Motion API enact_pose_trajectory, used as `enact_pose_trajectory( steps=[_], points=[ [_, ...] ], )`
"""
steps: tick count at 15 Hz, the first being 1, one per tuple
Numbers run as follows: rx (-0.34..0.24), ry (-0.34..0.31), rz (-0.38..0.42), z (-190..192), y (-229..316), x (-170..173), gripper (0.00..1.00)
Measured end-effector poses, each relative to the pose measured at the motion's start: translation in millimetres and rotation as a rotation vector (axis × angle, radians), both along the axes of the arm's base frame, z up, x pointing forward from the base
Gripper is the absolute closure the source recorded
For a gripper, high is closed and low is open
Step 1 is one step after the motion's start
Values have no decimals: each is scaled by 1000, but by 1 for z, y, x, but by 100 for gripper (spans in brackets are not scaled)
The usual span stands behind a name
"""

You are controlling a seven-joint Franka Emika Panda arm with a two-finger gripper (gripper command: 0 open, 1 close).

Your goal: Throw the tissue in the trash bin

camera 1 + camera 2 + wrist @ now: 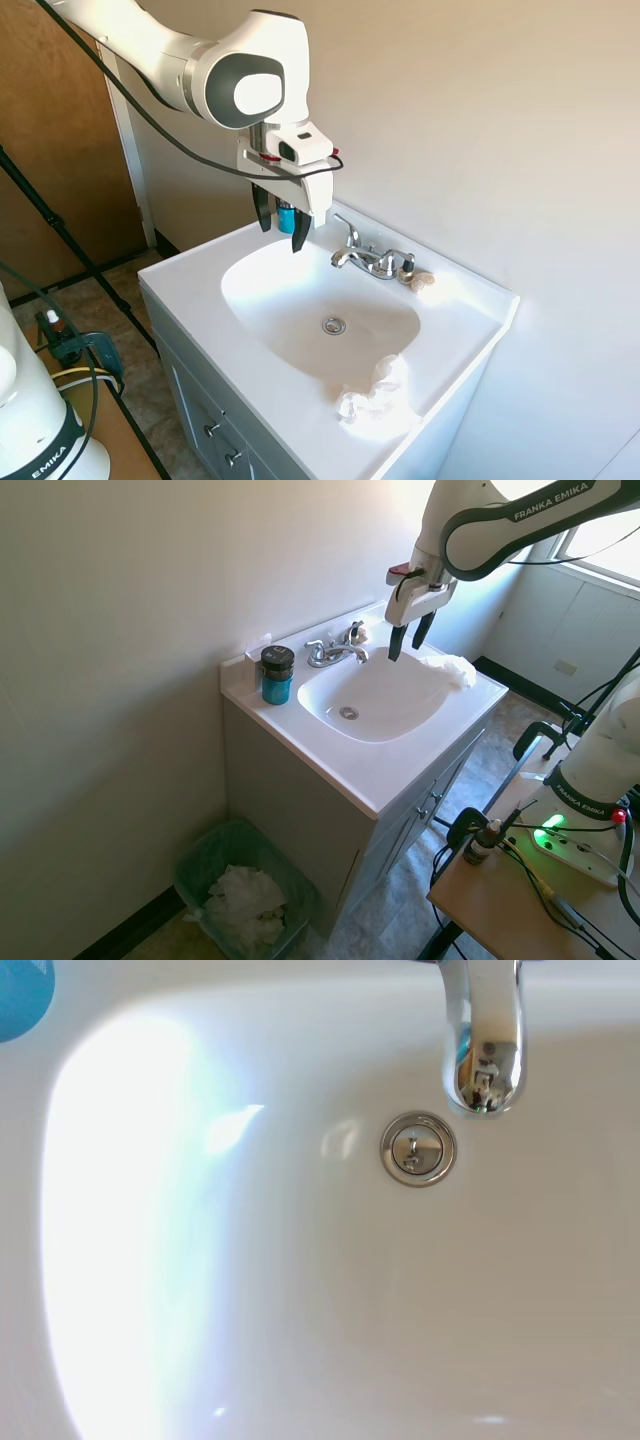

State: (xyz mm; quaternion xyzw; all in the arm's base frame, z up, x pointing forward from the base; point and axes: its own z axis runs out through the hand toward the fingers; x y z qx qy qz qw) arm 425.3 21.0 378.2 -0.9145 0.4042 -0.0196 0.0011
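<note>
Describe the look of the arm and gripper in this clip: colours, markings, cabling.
The arm is glossy white with grey joint caps; FRANKA EMIKA is printed in white on a grey band. A black cable runs along it. The gripper has a white body, a red spot and two dark fingers.

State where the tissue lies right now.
The tissue lies on the sink's front rim in the first exterior view, apart from the faucet.
</note>
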Motion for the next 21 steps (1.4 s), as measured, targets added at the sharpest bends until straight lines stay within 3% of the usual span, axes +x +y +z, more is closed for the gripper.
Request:
enact_pose_trajectory(
  steps=[3, 8, 15, 21],
  points=[
    [-13, 10, -12, 1, -13, 0, 0],
    [-58, 12, -170, 12, -134, 5, 0],
    [-63, 100, -333, -62, -221, 20, 0],
    [-49, 150, -403, -110, -253, 26, 0]
  ],
)
